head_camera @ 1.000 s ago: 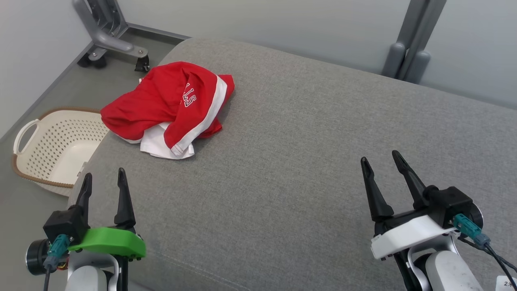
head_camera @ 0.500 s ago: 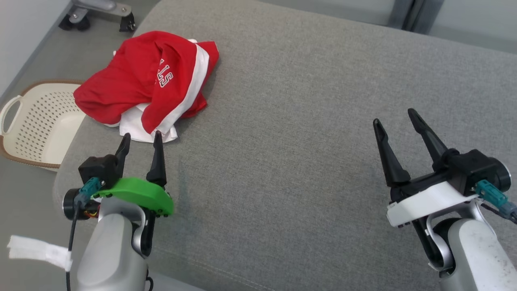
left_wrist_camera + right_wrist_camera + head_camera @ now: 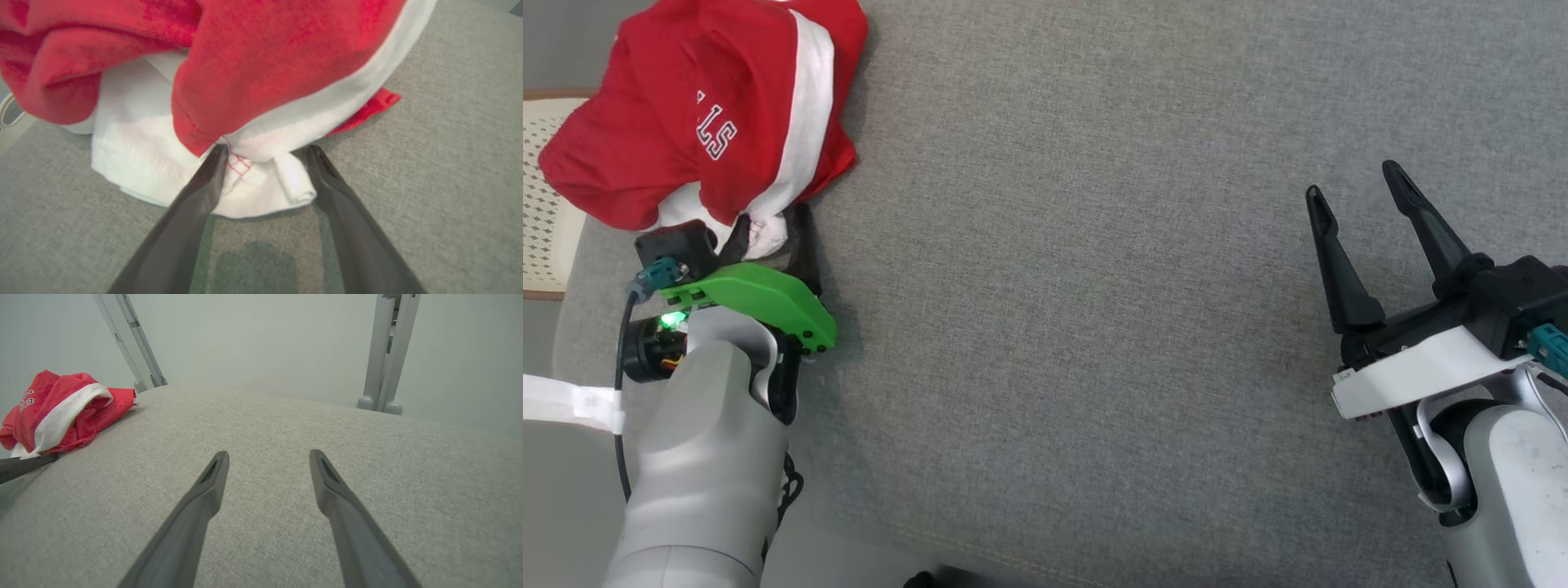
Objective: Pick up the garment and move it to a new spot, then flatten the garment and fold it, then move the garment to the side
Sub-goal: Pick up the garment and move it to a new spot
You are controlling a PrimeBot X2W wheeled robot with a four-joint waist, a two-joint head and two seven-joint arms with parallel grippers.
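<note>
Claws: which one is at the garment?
The left claw, on the green mount: its open fingers flank the garment's white hem. The right claw hangs open over bare cushion.

This looks like a robot test room staged for laundry work rather than a lived-in home. A broad grey upholstered cushion [image 3: 1094,286] serves as the work surface. Behind it stand bare pale walls [image 3: 253,343] and plain grey metal frame struts [image 3: 384,355]. A cream perforated laundry basket [image 3: 543,204] shows just beyond the cushion's left edge, and a crumpled red and white garment [image 3: 686,98] lies near the cushion's far left corner.
</note>
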